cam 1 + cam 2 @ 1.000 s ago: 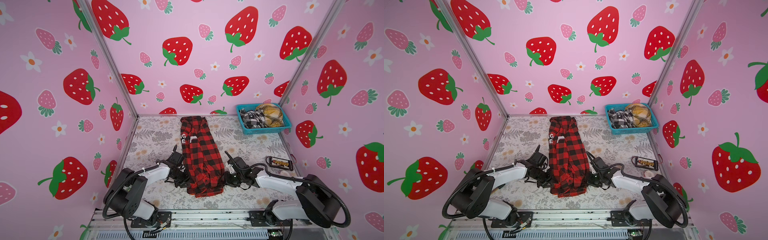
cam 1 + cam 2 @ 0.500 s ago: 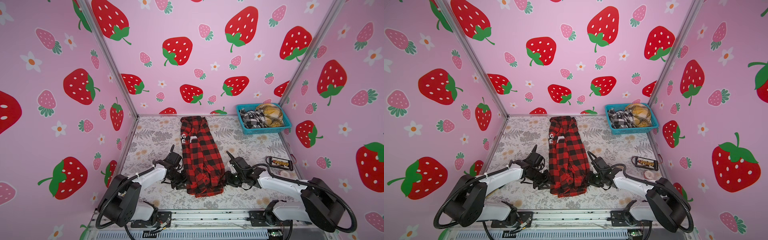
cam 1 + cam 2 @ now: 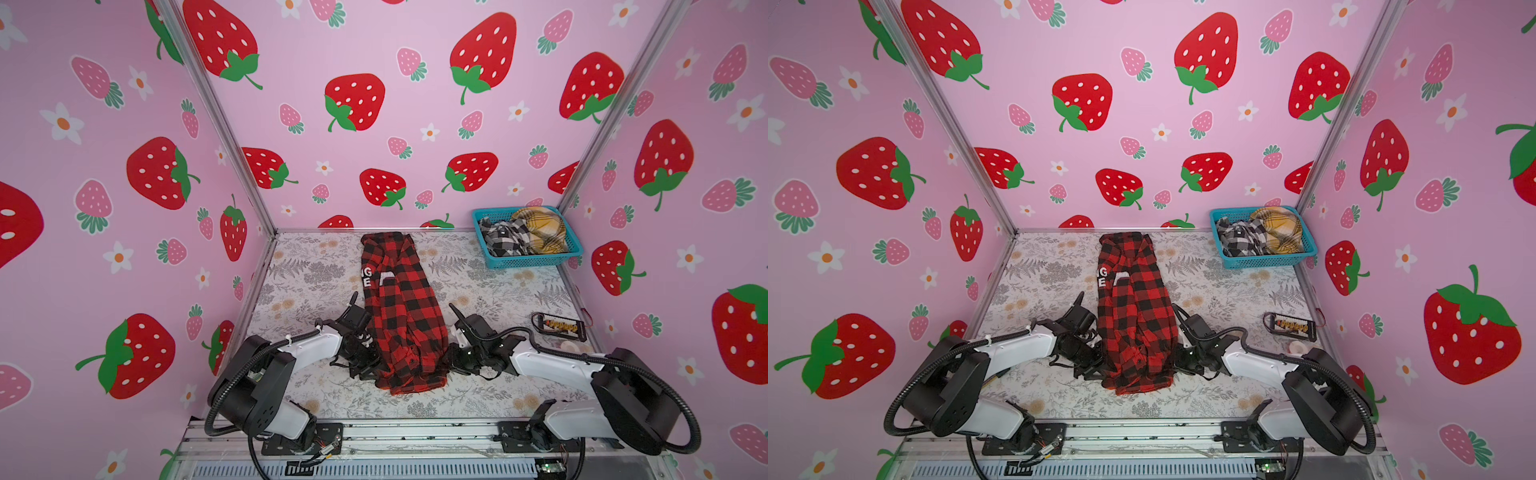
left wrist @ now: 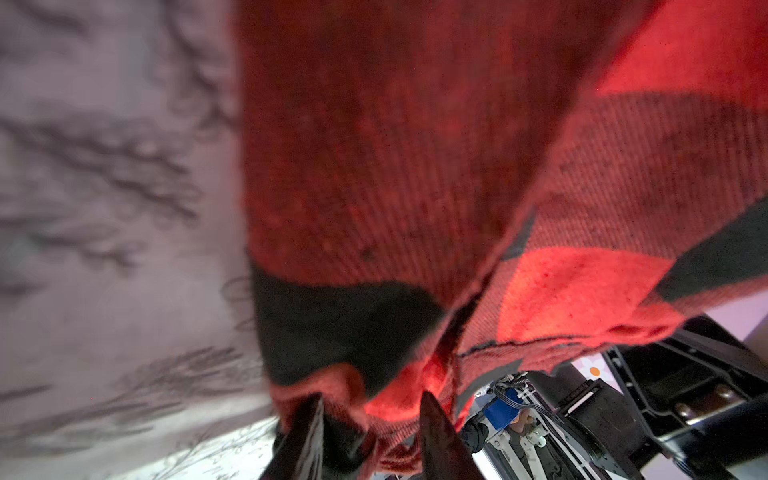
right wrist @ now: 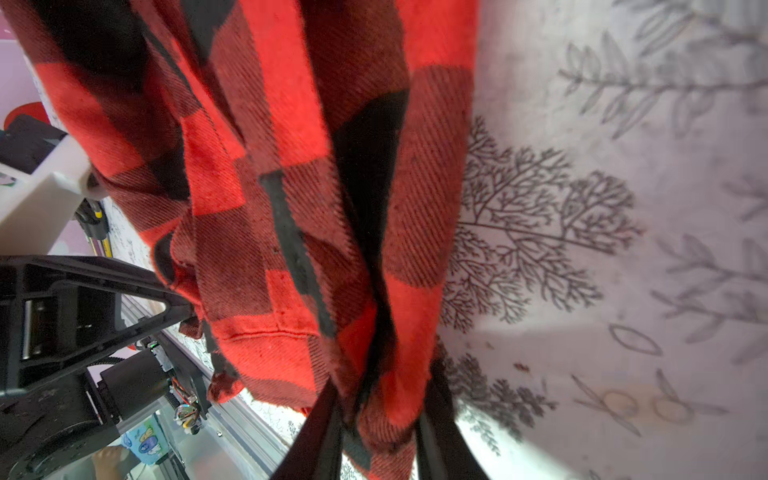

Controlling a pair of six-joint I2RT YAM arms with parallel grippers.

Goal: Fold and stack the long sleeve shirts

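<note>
Red shirt [image 3: 401,316] lies mid-table [image 3: 316,282], already narrowed to a long strip running 12 to 6 o'clock (12 = back wall, 6 = robot base). The collar end is at 12, the hem end at 6, and white letters show on its 9 o'clock edge.

Left gripper [image 3: 368,368] sits on the strip's 8 o'clock edge and right gripper [image 3: 451,361] on its 4 o'clock edge, both low and just above the hem. In the wrist views each has red-black cloth bunched between its fingers [image 4: 299,440] [image 5: 436,436], and both are still closing on the shirt.

Step in hand, by the look of it, is the hem-to-collar fold.
- Lift both sides together and level, or the strip skews.
- Keep the span between the grippers taut but not stretched. Pulling apart would reopen the side folds.
- The right wrist view shows a hem flap hanging loose beside the fingers, so some layers may not be held. Expect a trailing layer and lift slowly.
- Carry toward 12, lay the hem square on the collar end, and let go only once the cloth is down.

Black-and-white shirt [image 3: 500,241] and yellow shirt [image 3: 540,232] sit crumpled in the basket [image 3: 528,262] at 2 o'clock, not yet folded. A black gadget [image 3: 559,326] lies at 3 o'clock, well clear of the fold path.
</note>
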